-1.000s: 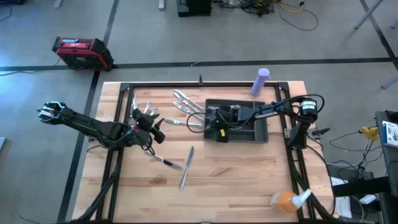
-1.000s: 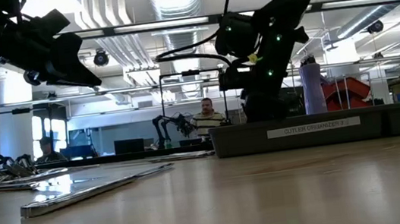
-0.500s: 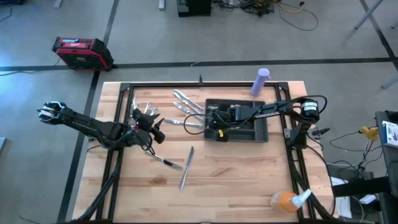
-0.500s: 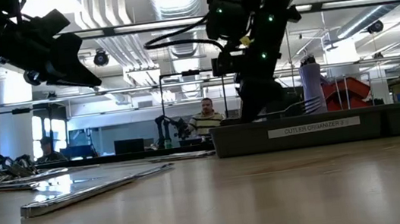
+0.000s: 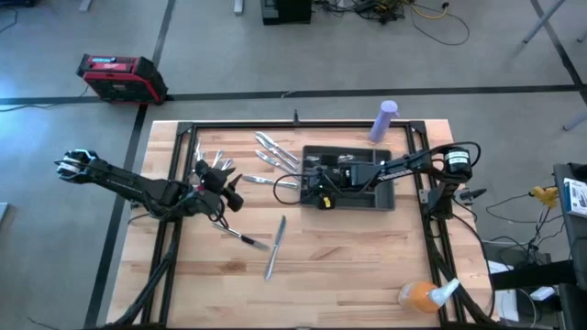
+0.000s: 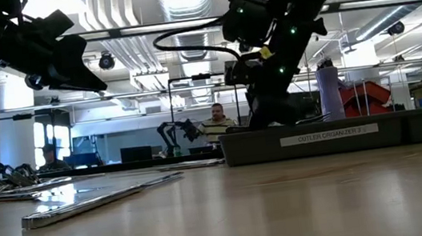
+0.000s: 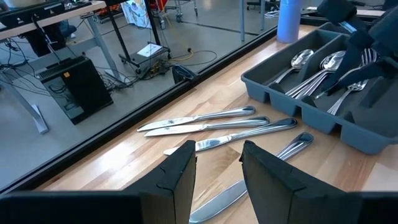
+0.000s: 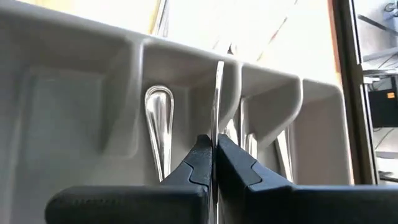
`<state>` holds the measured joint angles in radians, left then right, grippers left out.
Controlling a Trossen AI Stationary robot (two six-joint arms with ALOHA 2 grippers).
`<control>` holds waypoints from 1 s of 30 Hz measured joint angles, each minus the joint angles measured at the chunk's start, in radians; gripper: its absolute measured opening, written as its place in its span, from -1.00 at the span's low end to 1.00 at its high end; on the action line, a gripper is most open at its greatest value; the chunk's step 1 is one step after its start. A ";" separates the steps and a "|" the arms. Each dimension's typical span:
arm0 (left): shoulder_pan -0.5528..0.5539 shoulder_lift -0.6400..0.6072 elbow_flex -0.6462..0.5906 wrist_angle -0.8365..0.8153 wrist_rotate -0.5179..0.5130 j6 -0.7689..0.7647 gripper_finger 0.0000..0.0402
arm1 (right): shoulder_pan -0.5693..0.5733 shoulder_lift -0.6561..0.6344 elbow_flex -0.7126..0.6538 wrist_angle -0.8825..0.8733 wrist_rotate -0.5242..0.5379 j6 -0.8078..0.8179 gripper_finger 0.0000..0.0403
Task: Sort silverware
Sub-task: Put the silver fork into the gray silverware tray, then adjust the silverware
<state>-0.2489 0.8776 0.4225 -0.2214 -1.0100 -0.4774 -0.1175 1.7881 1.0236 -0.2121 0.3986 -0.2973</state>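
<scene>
The dark grey tray [image 5: 385,196] sits right of the table's middle, with spoons and forks [image 7: 323,68] lying in its compartments. My right gripper [image 5: 321,189] is low over the tray's left end, shut on one thin piece of silverware [image 8: 219,93]. Loose silverware lies flat on the wood: knives [image 5: 275,147] left of the tray, forks [image 5: 213,163] at the far left, and two pieces [image 5: 273,247] near the middle. My left gripper [image 7: 217,171] hovers open above the table left of the tray. My right gripper pinches a thin piece of silverware, seen edge-on [image 8: 218,127], between its two fingertips [image 8: 200,158]. The fingers reach down into the tray's left part. The piece runs on ahead of the fingers into a compartment, beside another handle [image 8: 158,118]. Whether it rests on the tray floor cannot be told.
A purple cylinder [image 5: 383,121] stands at the table's far right, and an orange spray bottle [image 5: 424,293] lies at the near right corner. A red case [image 5: 119,78] is on the floor beyond the table. A person [image 6: 218,123] sits in the room behind.
My right gripper, still shut, rose a little above the tray's left end, then sank back down into it. The loose silverware has not moved.
</scene>
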 joint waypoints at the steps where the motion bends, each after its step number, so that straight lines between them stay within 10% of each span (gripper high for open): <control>1: 0.000 0.000 0.000 0.000 0.000 0.000 -0.42 | 0.002 -0.001 -0.002 0.001 0.013 0.005 -1.00; 17: 0.000 0.000 0.000 0.000 0.000 0.000 -0.42 | 0.015 0.000 -0.009 0.045 0.024 0.001 -0.98; 30: 0.000 0.001 0.000 0.000 0.000 0.000 -0.42 | 0.015 0.001 -0.010 0.090 0.023 -0.034 -0.44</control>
<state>-0.2489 0.8783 0.4225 -0.2211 -1.0100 -0.4774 -0.1028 1.7893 1.0134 -0.1219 0.4213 -0.3317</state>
